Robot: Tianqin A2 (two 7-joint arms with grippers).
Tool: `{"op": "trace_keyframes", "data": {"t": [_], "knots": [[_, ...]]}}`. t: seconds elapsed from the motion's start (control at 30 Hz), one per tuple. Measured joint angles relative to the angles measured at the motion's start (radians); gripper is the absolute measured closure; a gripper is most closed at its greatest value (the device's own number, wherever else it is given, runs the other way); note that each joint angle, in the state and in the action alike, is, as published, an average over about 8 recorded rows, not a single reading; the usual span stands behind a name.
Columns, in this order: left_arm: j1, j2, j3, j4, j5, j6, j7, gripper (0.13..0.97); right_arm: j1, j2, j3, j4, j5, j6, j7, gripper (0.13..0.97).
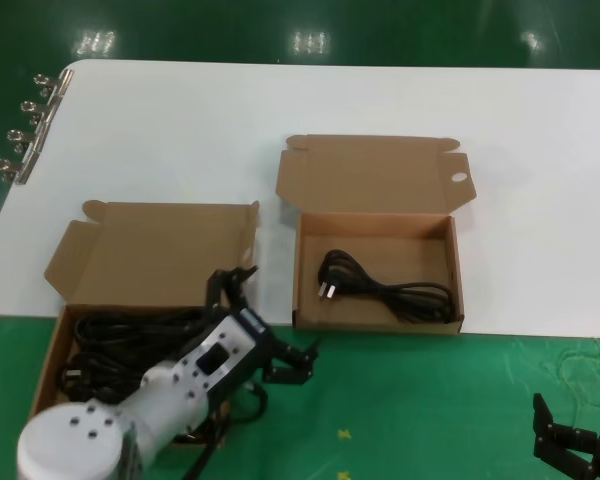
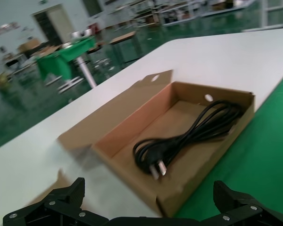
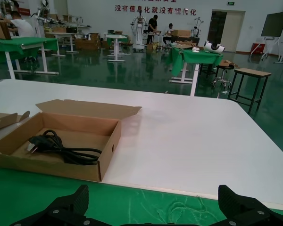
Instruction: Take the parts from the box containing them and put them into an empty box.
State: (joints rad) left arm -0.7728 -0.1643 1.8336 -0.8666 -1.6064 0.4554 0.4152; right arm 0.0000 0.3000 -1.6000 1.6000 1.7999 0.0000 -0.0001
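My left gripper is over the far right corner of the box containing them, the left of the two boxes, fingers spread wide with nothing between them. One finger points up toward the box's back wall, the other sticks out to the right over the green mat. In the left wrist view both fingertips sit at the bottom edge, far apart, nothing held. The parts still in that box are a tangled pile of black cords, partly hidden under my left arm; I can't count them. The lid is folded back at an angle over the white table. The empty box sits just beside it to the right, lid open and laid back, round hole in the lid's right corner. It already holds one coiled black cord, lying diagonally on the floor of the box, plug toward the left wall with silver prongs showing, cable loops running to the near right corner. The right box sits on the white table with its front at the green mat's edge; the left box is almost wholly over the mat. My right gripper is parked low at the near right, over the mat, well apart from both boxes, fingers apart and empty. Binder clips are clamped along the table's far left edge.
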Motion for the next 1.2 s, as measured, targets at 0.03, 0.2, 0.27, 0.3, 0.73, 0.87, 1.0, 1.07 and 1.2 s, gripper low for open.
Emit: {"op": "trace_keyframes", "data": {"t": [0.03, 0.2, 0.27, 0.3, 0.73, 0.87, 1.0, 1.07, 1.2], "knots": [[0.02, -0.004, -0.006, -0.019, -0.005, -0.012, -0.011, 0.135, 0.0, 0.0, 0.0, 0.0, 0.0, 0.0, 0.0, 0.129], [0.119, -0.021, -0.036, -0.113, -0.03, -0.07, -0.064, 0.132, 0.0, 0.0, 0.0, 0.0, 0.0, 0.0, 0.0, 0.129], [0.159, -0.028, -0.048, -0.151, -0.04, -0.094, -0.085, 0.132, 0.0, 0.0, 0.0, 0.0, 0.0, 0.0, 0.0, 0.129], [0.178, -0.031, -0.054, -0.169, -0.045, -0.105, -0.096, 0.132, 0.0, 0.0, 0.0, 0.0, 0.0, 0.0, 0.0, 0.129], [0.437, -0.077, -0.132, -0.414, -0.109, -0.257, -0.234, 0.132, 0.0, 0.0, 0.0, 0.0, 0.0, 0.0, 0.0, 0.129], [0.516, -0.091, -0.156, -0.49, -0.129, -0.304, -0.277, 0.132, 0.0, 0.0, 0.0, 0.0, 0.0, 0.0, 0.0, 0.129], [0.596, -0.105, -0.18, -0.565, -0.149, -0.351, -0.32, 0.132, 0.0, 0.0, 0.0, 0.0, 0.0, 0.0, 0.0, 0.129], [0.635, -0.112, -0.192, -0.603, -0.159, -0.374, -0.341, 0.132, 0.0, 0.0, 0.0, 0.0, 0.0, 0.0, 0.0, 0.129], [0.688, -0.121, -0.208, -0.653, -0.172, -0.405, -0.369, 0.132, 0.0, 0.0, 0.0, 0.0, 0.0, 0.0, 0.0, 0.129]]}}
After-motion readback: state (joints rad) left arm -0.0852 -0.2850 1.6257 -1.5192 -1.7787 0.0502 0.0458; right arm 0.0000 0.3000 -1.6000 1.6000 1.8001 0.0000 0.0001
